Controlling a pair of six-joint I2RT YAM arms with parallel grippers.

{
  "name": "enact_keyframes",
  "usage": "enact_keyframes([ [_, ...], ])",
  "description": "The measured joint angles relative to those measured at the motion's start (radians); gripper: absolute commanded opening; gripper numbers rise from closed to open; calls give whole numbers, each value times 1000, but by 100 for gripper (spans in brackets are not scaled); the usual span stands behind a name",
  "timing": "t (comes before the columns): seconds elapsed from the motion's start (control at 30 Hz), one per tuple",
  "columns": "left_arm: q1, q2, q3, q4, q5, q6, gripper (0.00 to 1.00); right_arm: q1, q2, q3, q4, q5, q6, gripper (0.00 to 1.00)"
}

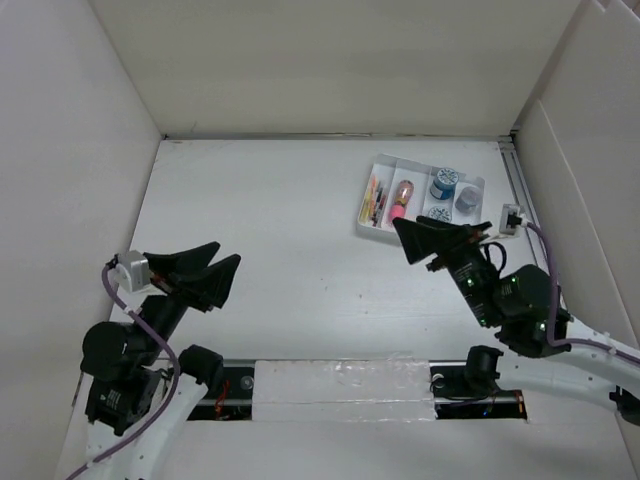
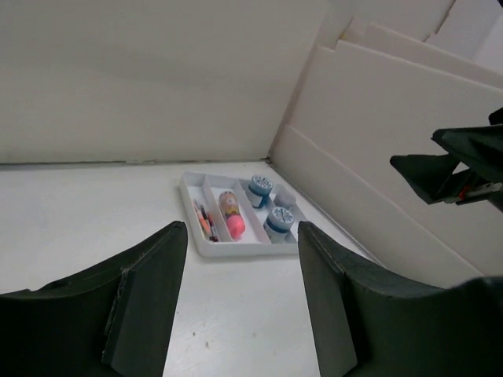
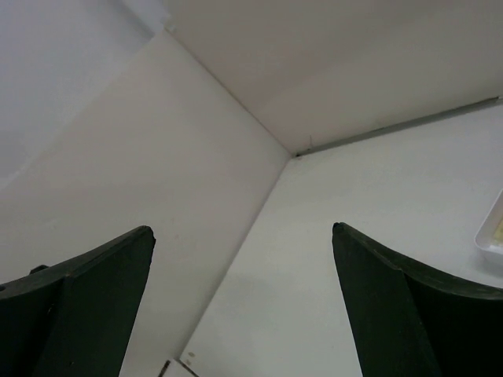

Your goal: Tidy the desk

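Note:
The desk [image 1: 280,200] is a wide white tabletop between tall white walls. A small white compartmented tray [image 1: 372,226] sits at its far right, holding pens [image 1: 377,200], a pink-ended object [image 1: 401,198] and blue spools [image 1: 443,184]. My left gripper [image 1: 226,254] is open and empty over the left side, pointing towards the tray [image 2: 236,250]. My right gripper [image 1: 412,243] is open and empty just in front of the tray. In the right wrist view the right gripper [image 3: 240,228] faces bare desk [image 3: 377,181], with the tray's corner [image 3: 491,232] at the right edge.
White walls [image 1: 80,150] close in the left, back and right. A small black and white camera [image 1: 511,218] sits on my right arm's wrist, above the desk. A taped strip [image 1: 340,385] runs along the near edge between the arm bases.

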Motion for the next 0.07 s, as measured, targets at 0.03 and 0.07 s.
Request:
enact_keyframes([
  [0.03,0,0,9,11,0,0,54,0,-21,-10,9,5,-7,100],
  [0.07,0,0,13,21,0,0,55,0,-35,-19,19,10,-12,100],
])
